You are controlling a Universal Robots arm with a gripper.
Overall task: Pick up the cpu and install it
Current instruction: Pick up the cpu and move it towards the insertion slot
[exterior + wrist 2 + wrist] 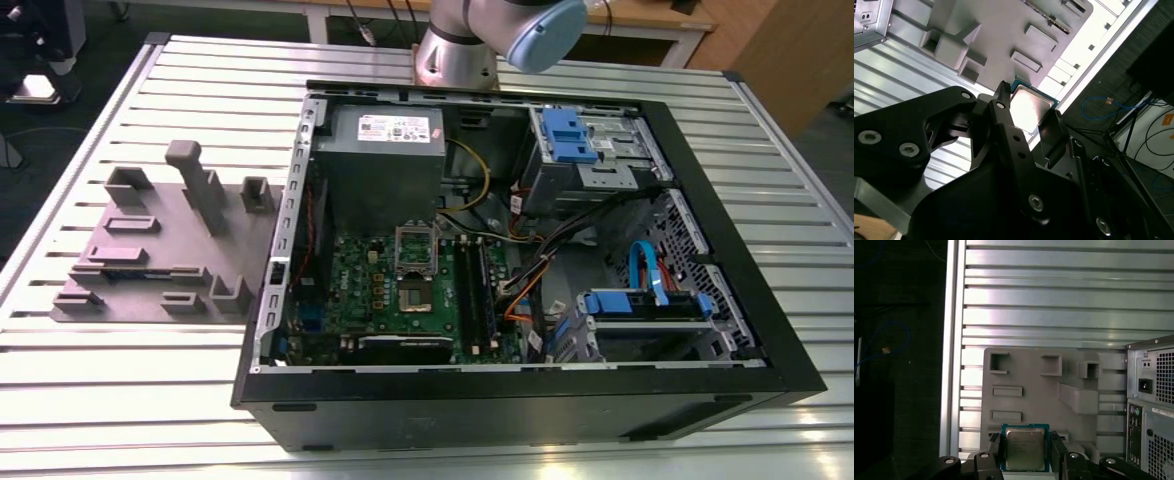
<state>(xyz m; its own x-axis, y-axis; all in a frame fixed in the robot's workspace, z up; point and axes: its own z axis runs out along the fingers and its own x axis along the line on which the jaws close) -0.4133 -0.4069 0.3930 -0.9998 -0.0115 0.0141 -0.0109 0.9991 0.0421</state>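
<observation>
The arm (461, 50) reaches in at the top left in the exterior view; its black hand (1025, 451) grips the cpu (1025, 442) between two fingers (996, 452).

Tray (134, 215) on table (134, 400), at exterior view's left of PC case (534, 410); cpu (1025, 447) in claw (1026, 446).

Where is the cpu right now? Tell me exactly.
In the first wrist view the cpu sits clamped between the fingers of the pincer, seen against the edge of the grey tray that lies next to the computer case.
</observation>
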